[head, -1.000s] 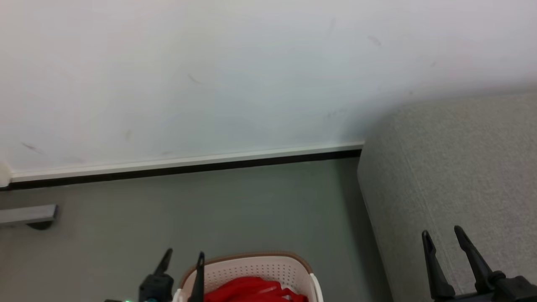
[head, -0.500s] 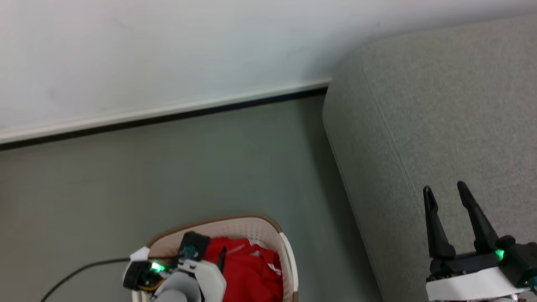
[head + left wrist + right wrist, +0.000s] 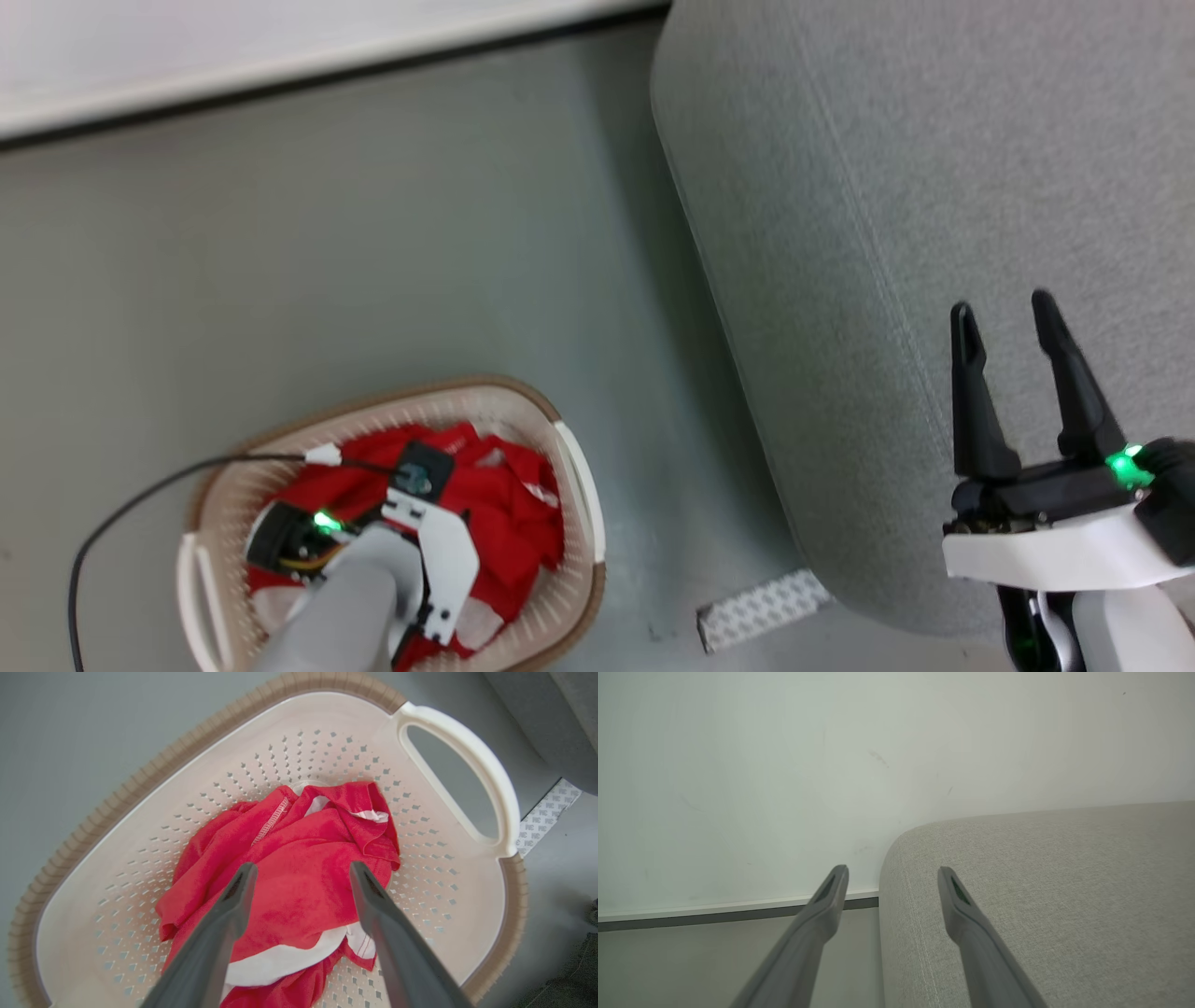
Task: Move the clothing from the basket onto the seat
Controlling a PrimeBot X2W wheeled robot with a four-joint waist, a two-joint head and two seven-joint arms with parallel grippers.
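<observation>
The basket (image 3: 579, 485), cream-white with a brown rim, stands on the floor at the lower left of the head view. The red clothing (image 3: 509, 513) with white panels lies crumpled inside it. My left arm reaches over the basket with its wrist turned down towards it. In the left wrist view my left gripper (image 3: 301, 865) is open, its fingers still well above the clothing, over the basket (image 3: 140, 779). My right gripper (image 3: 1001, 303) is open and empty over the light grey seat (image 3: 887, 187). The right wrist view shows it (image 3: 892, 869) at the seat's rounded corner (image 3: 1064, 882).
Grey floor (image 3: 373, 233) lies between the basket and the seat. A white wall with a skirting board (image 3: 280, 56) runs along the back. A patterned strip (image 3: 761, 607) lies on the floor by the seat's near corner. A black cable (image 3: 140, 495) trails from my left arm.
The head camera has tilted down, so basket and seat sit higher in view. My left arm has swung from beside the basket to over it, pointing down at the clothing. Both grippers stay open.
</observation>
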